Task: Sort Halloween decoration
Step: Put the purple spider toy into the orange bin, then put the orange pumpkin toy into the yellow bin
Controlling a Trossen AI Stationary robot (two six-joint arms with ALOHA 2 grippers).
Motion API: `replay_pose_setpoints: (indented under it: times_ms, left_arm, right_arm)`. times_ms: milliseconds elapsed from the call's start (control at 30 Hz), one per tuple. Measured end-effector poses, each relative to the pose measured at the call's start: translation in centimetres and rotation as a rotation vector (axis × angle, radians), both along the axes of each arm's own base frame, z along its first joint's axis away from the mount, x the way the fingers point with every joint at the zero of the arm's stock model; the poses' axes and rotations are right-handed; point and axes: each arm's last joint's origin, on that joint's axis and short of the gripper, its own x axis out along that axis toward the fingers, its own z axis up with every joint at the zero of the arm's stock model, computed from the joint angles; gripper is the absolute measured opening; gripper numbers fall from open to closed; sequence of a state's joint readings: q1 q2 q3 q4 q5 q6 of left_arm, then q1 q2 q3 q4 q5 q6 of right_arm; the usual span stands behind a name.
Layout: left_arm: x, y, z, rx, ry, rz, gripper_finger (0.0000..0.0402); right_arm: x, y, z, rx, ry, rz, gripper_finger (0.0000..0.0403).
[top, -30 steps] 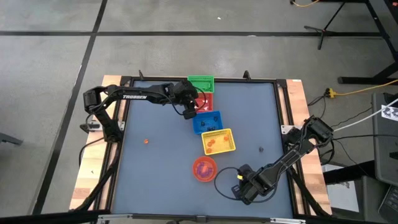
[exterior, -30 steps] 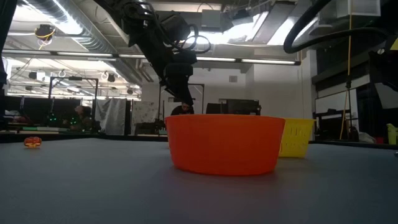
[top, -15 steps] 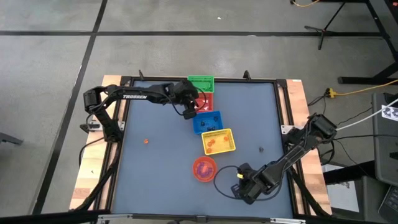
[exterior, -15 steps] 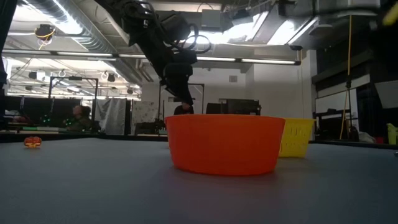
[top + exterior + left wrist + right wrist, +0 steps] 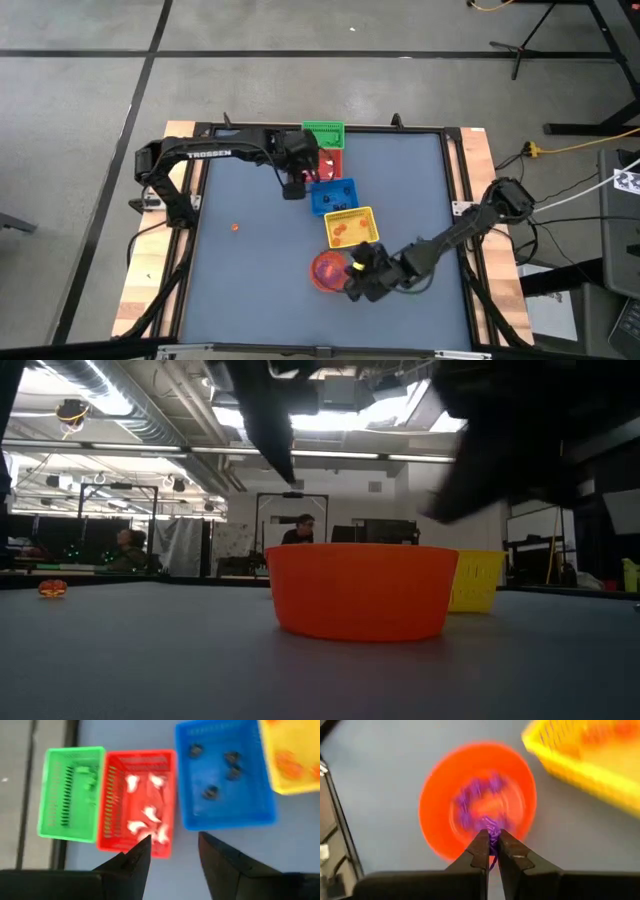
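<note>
Sorting status: right arm at the bowl, left arm over the baskets

Right gripper (image 5: 490,851) sits just beside the orange bowl (image 5: 329,270), on the bowl's right in the high view. Fingers pinched together on a small purple trinket (image 5: 492,829); a bit of it shows above the tips and a strand hangs below them. Bowl interior is blurred in the right wrist view, but purple and orange pieces are visible inside.

Left gripper (image 5: 172,852) hovers above the near edge of the red basket (image 5: 137,800), fingers apart, nothing between them. In the high view it is at (image 5: 296,181), left of the blue basket (image 5: 331,196).

Baskets run in a diagonal row, each touching the next:
- green basket (image 5: 70,793): a green piece or two inside, hard to resolve
- red basket: several white trinkets (image 5: 145,813)
- blue basket: four dark trinkets (image 5: 210,792)
- yellow basket (image 5: 351,227): orange trinkets (image 5: 287,762)

Loose items on the table (image 5: 250,290):
- one orange trinket (image 5: 235,227) well to the left, alone; also seen in the low view at the far left
- one small dark trinket (image 5: 419,239) right of the yellow basket

Low view: bowl fills the centre, yellow basket just behind on its right, both arms are dark blurs overhead. People are visible in the room behind.
</note>
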State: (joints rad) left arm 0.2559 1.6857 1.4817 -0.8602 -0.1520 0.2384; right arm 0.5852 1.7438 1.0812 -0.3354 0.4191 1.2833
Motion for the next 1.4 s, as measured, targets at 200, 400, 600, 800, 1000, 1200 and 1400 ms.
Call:
replay_pose_setpoints:
  times_ms: [200, 400, 600, 800, 1000, 1200, 1400]
  left_arm:
    - [-1.1, -3.0, 1.0, -0.06, 0.173, -0.033, 0.0148]
    - [-3.6, -5.5, 0.6, -0.15, 0.447, -0.033, 0.0148]
    - [-6.4, -7.1, 0.8, -0.193, 0.481, -0.017, 0.0148]
    - [-11.4, -7.9, -0.4, -0.201, 0.393, 0.048, 0.0148]
    - [-14.8, -8.1, -2.7, -0.236, 0.338, 0.189, 0.0148]
    - [-16.1, -8.1, -6.3, -0.262, 0.368, 0.332, 0.0148]
    - [-17.0, -8.5, -9.8, -0.375, 0.399, 0.419, 0.0148]
  right_arm:
    - [2.7, -2.4, 0.6, -0.087, -0.098, 0.093, 0.0024]
    - [3.7, -4.0, 0.8, -0.071, -0.107, 0.13, 0.0024]
    - [4.0, -4.6, 0.8, -0.102, -0.101, 0.161, 0.0024]
    - [4.1, -4.5, 0.9, -0.137, -0.114, 0.203, 0.0025]
    - [4.2, -4.4, 1.0, -0.148, -0.128, 0.254, 0.0079]
    - [4.2, -4.4, 1.0, -0.147, -0.128, 0.256, 0.0147]
    - [4.2, -4.4, 1.0, -0.148, -0.127, 0.257, 0.0177]
